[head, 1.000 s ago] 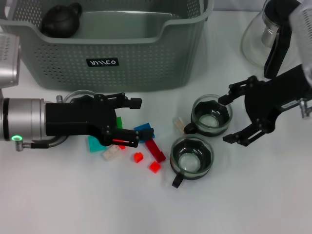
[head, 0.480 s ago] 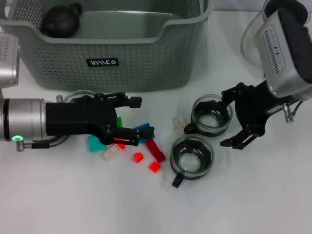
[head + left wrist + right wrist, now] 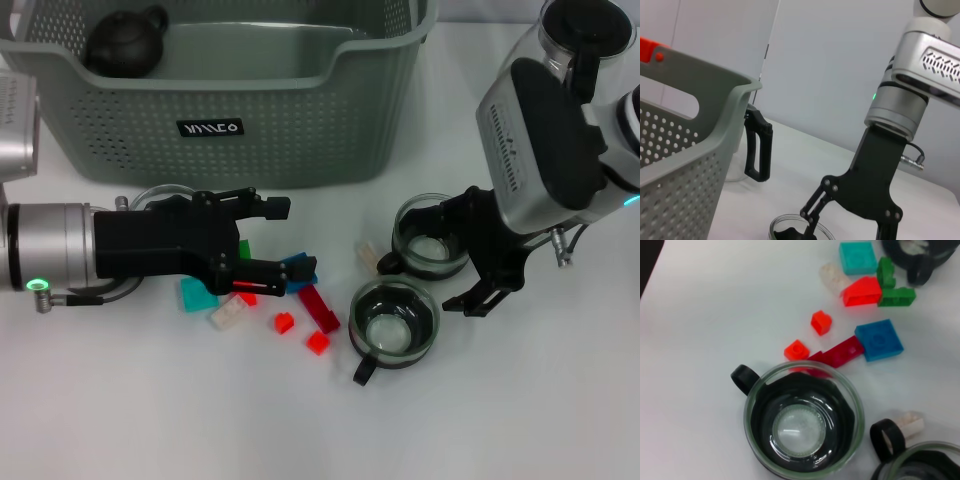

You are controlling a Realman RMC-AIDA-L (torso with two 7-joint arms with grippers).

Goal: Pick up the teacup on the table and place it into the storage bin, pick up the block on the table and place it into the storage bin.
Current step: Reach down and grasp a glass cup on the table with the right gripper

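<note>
While the right claw (image 3: 462, 252) stands open astride the far teacup (image 3: 432, 237), below the storage bin (image 3: 300, 130), its lower finger may knock the neighbouring teacup (image 3: 395, 320); left claw (image 3: 282, 240) open over blocks (image 3: 300, 295).

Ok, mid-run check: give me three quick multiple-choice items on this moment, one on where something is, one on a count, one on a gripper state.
1. Where is the dark teapot?
A. inside the storage bin
B. on the table beside the blocks
C. in the left gripper

2. How many glass teacups stand on the table?
A. one
B. three
C. four

3. How is the right gripper?
A. shut on a red block
B. open, at the farther teacup
C. inside the bin

Answers:
1 A, it sits in the bin's back corner on the robot's left.
2 B, the farther teacup, the nearer teacup and one partly hidden under the left gripper are in the head view.
3 B, its fingers are spread beside that cup's rim, gripping nothing.
</note>
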